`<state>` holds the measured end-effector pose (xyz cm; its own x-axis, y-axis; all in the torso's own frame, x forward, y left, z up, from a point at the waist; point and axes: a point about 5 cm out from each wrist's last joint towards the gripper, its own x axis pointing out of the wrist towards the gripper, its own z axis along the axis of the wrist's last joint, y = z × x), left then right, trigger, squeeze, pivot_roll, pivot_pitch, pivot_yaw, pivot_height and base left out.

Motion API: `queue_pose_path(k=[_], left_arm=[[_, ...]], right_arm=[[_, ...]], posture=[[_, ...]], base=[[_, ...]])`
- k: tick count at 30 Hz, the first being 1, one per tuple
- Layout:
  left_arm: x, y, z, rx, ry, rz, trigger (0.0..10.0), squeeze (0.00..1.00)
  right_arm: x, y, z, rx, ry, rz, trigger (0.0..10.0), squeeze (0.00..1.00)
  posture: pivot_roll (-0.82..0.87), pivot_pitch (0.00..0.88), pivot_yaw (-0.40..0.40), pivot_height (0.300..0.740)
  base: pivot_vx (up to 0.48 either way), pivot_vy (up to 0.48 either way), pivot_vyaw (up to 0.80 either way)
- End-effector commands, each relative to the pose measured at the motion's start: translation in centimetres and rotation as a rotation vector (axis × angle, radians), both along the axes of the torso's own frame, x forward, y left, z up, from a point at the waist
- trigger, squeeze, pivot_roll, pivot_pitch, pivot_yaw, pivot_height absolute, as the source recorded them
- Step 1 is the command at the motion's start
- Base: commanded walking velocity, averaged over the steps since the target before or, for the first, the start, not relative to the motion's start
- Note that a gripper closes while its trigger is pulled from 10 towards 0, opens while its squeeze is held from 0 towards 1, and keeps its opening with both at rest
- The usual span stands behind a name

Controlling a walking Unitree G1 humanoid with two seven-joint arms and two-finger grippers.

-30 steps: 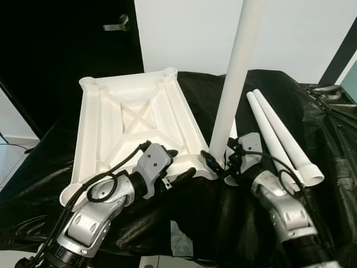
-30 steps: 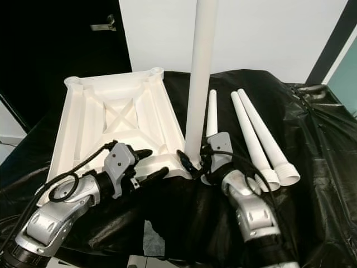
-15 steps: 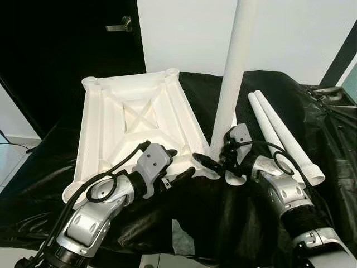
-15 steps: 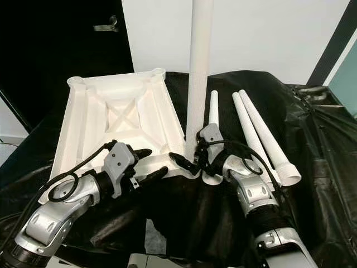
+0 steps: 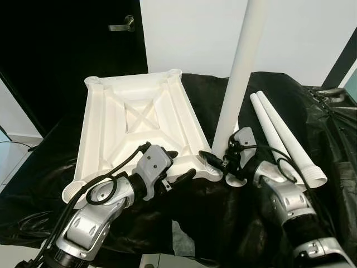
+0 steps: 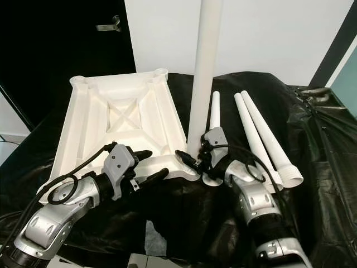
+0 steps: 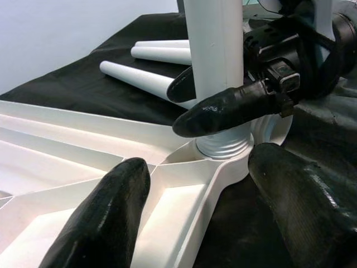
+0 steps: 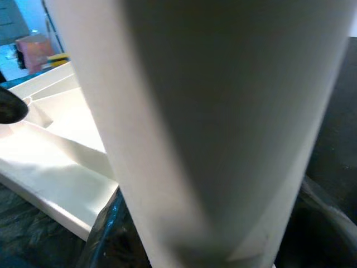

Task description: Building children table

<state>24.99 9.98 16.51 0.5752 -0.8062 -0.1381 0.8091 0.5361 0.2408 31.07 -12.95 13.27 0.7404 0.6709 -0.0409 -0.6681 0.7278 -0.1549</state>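
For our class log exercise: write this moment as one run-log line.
step: fitting leg | right pincer: shut on upright leg at tabletop corner socket | left pincer: open, at tabletop edge | spare legs: lying on black sheet

Black sheet (image 5: pixel 234 218) over support (probably table); upturned white tabletop (image 5: pixel 134 125), loose white legs (image 6: pixel 262 139) on it.

Upright table leg (image 5: pixel 237 84) (right end effector (image 5: pixel 216 163) clamped) in tabletop (image 5: pixel 136 120)
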Motion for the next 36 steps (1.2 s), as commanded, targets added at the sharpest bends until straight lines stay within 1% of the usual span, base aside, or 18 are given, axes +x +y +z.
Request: queue_pose_path(k=[1, 3, 4, 5, 6, 7, 8, 9, 12, 13, 16, 18, 19, 24, 25, 26, 33, 36], left_arm=[[-0.1, -0.1, -0.1, 0.014, 0.013, -0.035, 10.0, 0.00], [-0.2, -0.2, -0.1, 0.014, 0.012, -0.039, 10.0, 0.00], [-0.2, -0.2, -0.1, 0.014, 0.012, -0.039, 10.0, 0.00], [-0.1, -0.2, -0.1, 0.013, 0.012, -0.041, 10.0, 0.00], [-0.1, -0.2, -0.1, 0.013, 0.012, -0.041, 10.0, 0.00], [-0.2, -0.2, -0.1, 0.013, 0.013, -0.044, 10.0, 0.00], [-0.2, -0.2, -0.1, 0.013, 0.013, -0.044, 10.0, 0.00], [-0.2, -0.3, -0.1, 0.014, 0.014, -0.052, 10.0, 0.00], [-0.2, -0.3, -0.1, 0.014, 0.015, -0.054, 10.0, 0.00], [-0.2, -0.3, -0.1, 0.015, 0.015, -0.055, 10.0, 0.00], [-0.2, -0.3, -0.1, 0.015, 0.015, -0.055, 10.0, 0.00], [-0.2, -0.3, -0.1, 0.015, 0.015, -0.055, 10.0, 0.00], [-0.1, -0.3, 0.0, 0.014, 0.015, -0.056, 10.0, 0.00], [-0.1, -0.3, 0.0, 0.014, 0.015, -0.057, 10.0, 0.00], [-0.1, -0.3, 0.0, 0.015, 0.015, -0.057, 10.0, 0.00], [-0.1, -0.3, 0.0, 0.014, 0.015, -0.057, 10.0, 0.00], [0.0, -0.3, 0.1, 0.014, 0.013, -0.051, 10.0, 0.00], [0.1, -0.2, 0.1, 0.016, 0.011, -0.047, 10.0, 0.00]], right_arm=[[-0.6, 0.1, -1.7, -0.026, 0.071, -0.063, 10.0, 0.00], [-0.8, 0.4, -2.1, -0.021, 0.091, -0.158, 10.0, 0.00], [-0.8, 0.4, -2.1, -0.021, 0.091, -0.158, 10.0, 0.00], [-0.9, 0.6, -2.1, 0.000, 0.100, -0.213, 10.0, 0.00], [-0.9, 0.6, -2.1, 0.000, 0.100, -0.213, 10.0, 0.00], [-0.9, 0.8, -2.0, 0.008, 0.093, -0.277, 10.0, 0.00], [-0.9, 0.8, -2.0, 0.008, 0.093, -0.277, 10.0, 0.00], [-1.1, 1.3, -2.0, 0.037, 0.085, -0.433, 10.0, 0.00], [-1.2, 1.4, -2.0, 0.041, 0.082, -0.482, 10.0, 0.00], [-1.3, 1.6, -2.0, 0.054, 0.084, -0.535, 10.0, 0.00], [-1.3, 1.6, -2.0, 0.054, 0.084, -0.535, 10.0, 0.00], [-1.5, 1.9, -1.9, 0.065, 0.084, -0.568, 10.0, 0.00], [-1.8, 2.7, -1.9, 0.081, 0.087, -0.564, 10.0, 0.00], [-2.2, 3.2, -1.3, 0.141, 0.078, -0.550, 10.0, 0.00], [-2.3, 3.1, -0.8, 0.152, 0.058, -0.524, 10.0, 0.37], [-2.5, 3.0, -0.7, 0.154, 0.050, -0.507, 10.0, 1.00], [-2.9, 2.4, 0.2, 0.170, 0.013, -0.450, 10.0, 1.00], [-3.0, 1.4, 0.4, 0.157, -0.001, -0.348, 10.0, 1.00]], posture=[[0.10, 0.000, -0.019, 0.740], [0.09, 0.000, -0.018, 0.740], [0.09, 0.000, -0.018, 0.740], [0.09, 0.000, -0.016, 0.740], [0.09, 0.000, -0.016, 0.740], [0.09, 0.000, -0.013, 0.740], [0.09, 0.000, -0.013, 0.740], [0.08, 0.000, -0.008, 0.740], [0.08, 0.000, -0.008, 0.740], [0.08, 0.000, -0.005, 0.740], [0.08, 0.000, -0.005, 0.740], [0.08, 0.000, -0.002, 0.740], [0.08, 0.000, 0.001, 0.740], [0.08, 0.000, 0.005, 0.740], [0.08, 0.000, 0.005, 0.740], [0.08, 0.000, 0.004, 0.740], [0.08, 0.000, 0.001, 0.740], [0.08, 0.000, 0.000, 0.740]], base=[[0.000, 0.000, 0.00], [0.000, 0.000, 0.00], [0.000, 0.000, 0.00], [0.000, 0.000, 0.00], [0.000, 0.000, 0.00], [0.000, 0.000, 0.00], [0.000, 0.000, 0.00], [0.000, 0.000, 0.00], [0.000, 0.000, 0.00], [0.000, 0.000, 0.00], [0.000, 0.000, 0.00], [0.000, 0.000, 0.00], [0.000, 0.000, 0.00], [0.000, 0.000, 0.00], [0.000, 0.000, 0.00], [0.000, 0.000, 0.00], [0.000, 0.000, 0.00], [0.000, 0.000, 0.00]])
